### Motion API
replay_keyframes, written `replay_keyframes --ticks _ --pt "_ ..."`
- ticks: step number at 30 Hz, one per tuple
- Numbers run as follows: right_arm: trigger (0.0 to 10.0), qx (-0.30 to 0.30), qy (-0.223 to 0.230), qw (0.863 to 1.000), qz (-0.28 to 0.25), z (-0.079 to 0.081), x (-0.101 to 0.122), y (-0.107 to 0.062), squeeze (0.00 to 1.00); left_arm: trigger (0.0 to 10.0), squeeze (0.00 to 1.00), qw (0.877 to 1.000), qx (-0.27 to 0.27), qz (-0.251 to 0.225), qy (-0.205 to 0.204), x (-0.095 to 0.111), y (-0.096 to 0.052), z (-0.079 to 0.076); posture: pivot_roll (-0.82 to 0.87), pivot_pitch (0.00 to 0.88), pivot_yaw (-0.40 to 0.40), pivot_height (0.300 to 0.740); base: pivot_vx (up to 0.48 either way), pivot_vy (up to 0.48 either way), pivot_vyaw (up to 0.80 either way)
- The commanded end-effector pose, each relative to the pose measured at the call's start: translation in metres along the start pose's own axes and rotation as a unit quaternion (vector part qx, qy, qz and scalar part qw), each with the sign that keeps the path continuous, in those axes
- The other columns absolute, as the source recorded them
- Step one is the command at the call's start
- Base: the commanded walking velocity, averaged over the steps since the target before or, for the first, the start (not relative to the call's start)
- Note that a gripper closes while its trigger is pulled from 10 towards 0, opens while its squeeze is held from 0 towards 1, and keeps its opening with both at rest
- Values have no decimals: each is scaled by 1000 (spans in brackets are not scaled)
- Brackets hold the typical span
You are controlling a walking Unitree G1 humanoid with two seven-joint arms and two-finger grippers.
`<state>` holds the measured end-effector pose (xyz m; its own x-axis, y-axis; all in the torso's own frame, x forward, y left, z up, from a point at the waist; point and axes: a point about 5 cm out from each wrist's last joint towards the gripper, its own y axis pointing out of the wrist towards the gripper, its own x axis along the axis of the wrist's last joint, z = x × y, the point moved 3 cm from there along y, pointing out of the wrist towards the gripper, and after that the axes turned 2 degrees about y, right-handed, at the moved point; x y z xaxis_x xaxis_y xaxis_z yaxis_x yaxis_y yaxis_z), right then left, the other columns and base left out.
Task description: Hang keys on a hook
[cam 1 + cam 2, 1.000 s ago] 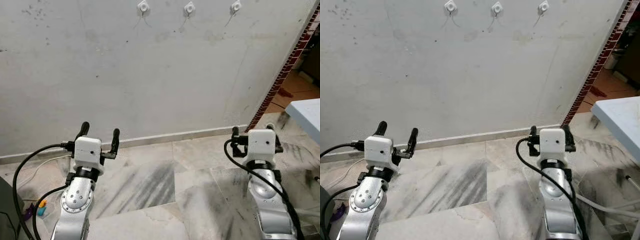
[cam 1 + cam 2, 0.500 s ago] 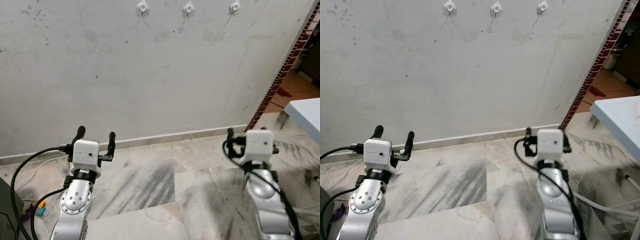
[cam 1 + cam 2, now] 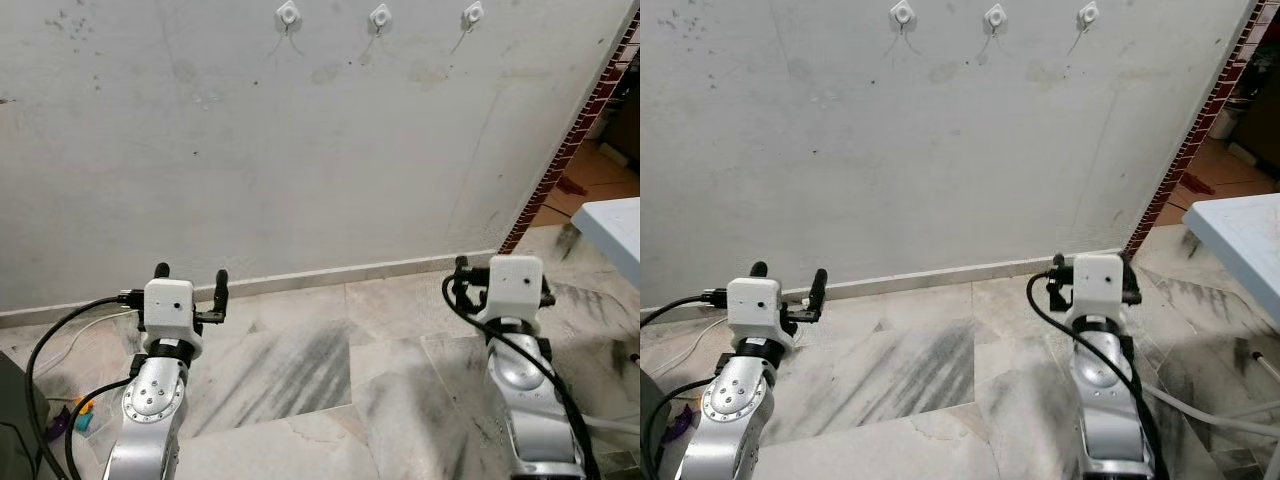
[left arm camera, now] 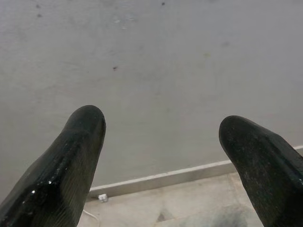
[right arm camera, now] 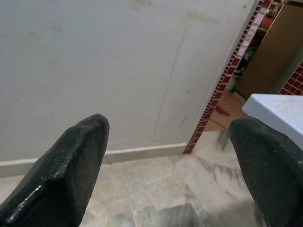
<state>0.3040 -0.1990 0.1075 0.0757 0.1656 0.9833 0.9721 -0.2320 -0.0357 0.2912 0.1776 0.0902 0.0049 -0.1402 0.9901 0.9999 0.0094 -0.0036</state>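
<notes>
Three white hooks (image 3: 287, 14) (image 3: 380, 16) (image 3: 473, 14) are fixed in a row high on the pale wall (image 3: 300, 150), each with a thin wire prong below it. My left gripper (image 3: 191, 278) is held low in front of the wall's base, open, with nothing between its fingers (image 4: 71, 161). My right gripper (image 5: 170, 142) is also low and pointed at the wall, open and empty. Its white wrist box (image 3: 514, 283) covers most of its fingers in the eye views.
A light blue table corner (image 3: 615, 225) juts in at the right, beside a red-tiled wall edge (image 3: 570, 140). A white cable and a small coloured object (image 3: 82, 415) lie on the marble floor (image 3: 330, 360) at the left. A dark object (image 3: 10, 420) sits at the lower left.
My left gripper has sunk a little and its fingers point more straight at the wall. The right wrist has shifted slightly to the left. Both stay open and empty.
</notes>
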Motion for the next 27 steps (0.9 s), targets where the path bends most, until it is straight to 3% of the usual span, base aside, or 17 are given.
replay_keyframes --ticks 1,4,7,13,19,27 --pt "10000 -8 14 1000 -6 -3 7 1 0 10000 0 1000 -5 -13 -3 8 2 -1 -56 0 -1 740 0 0 -663" --pt "10000 -6 21 1000 -5 -3 8 3 0 10000 0 1000 -7 -19 15 9 2 -3 -60 0 -3 740 0 0 -765" --pt "10000 -6 16 1000 -8 -4 11 5 0 10000 0 1000 -16 -14 -6 8 2 -7 -59 0 -4 740 0 0 -769" --pt "10000 -21 21 999 -12 -6 13 8 0 10000 0 1000 -14 -20 -2 12 6 -9 -61 0 -9 740 0 0 -768" --pt "10000 -49 53 997 -19 -9 16 11 0 10000 0 1000 -10 -26 -7 15 12 -9 -68 0 -3 740 0 0 -767" --pt "10000 -31 80 996 1 -3 13 11 0 10000 0 999 -19 -31 -8 23 21 -10 -65 0 4 740 0 0 -760"
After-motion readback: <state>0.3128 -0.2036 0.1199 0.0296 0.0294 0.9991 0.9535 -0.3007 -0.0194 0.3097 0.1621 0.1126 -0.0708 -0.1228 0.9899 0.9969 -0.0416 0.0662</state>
